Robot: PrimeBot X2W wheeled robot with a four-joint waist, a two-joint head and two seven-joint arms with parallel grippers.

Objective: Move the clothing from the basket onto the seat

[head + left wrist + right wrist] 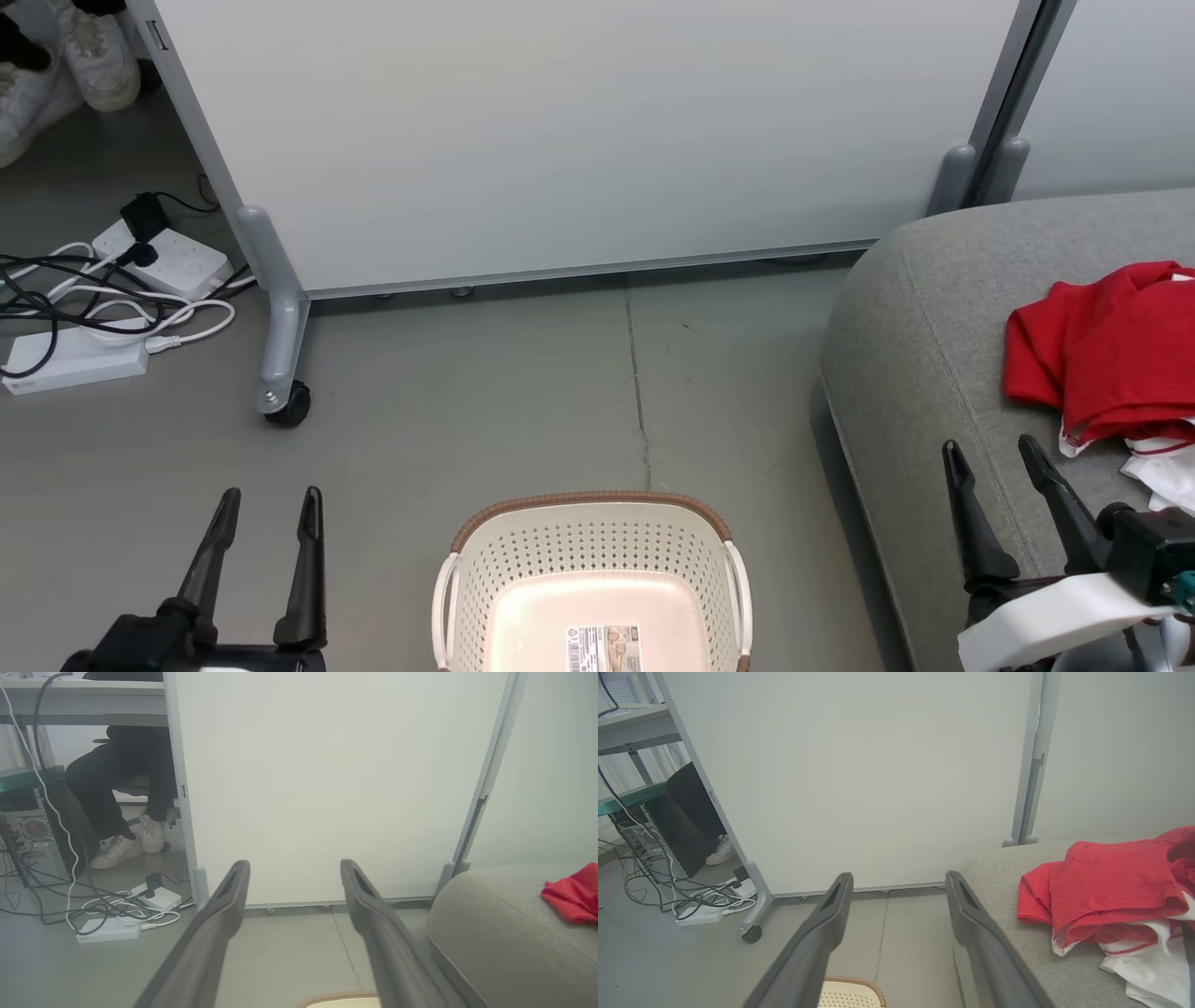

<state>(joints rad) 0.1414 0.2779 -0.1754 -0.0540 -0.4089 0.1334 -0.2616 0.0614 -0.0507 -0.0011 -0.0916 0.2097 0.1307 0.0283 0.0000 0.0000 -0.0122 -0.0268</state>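
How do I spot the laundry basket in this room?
Find the big white panel on wheels and follow the grey floor toward the robot. The basket sits there, left of the grey seat. It alone is cream with holes, a brown rim and a sticker inside.

The basket (597, 546) is glossy plastic, the seat (915, 317) matt rough cloth, the clothing (1102, 355) smooth fabric.

Layout check
The clothing (1102, 345) is lying on the seat (934, 317) at right; the basket (597, 551) is sitting near, left of it, before the partition (579, 140).
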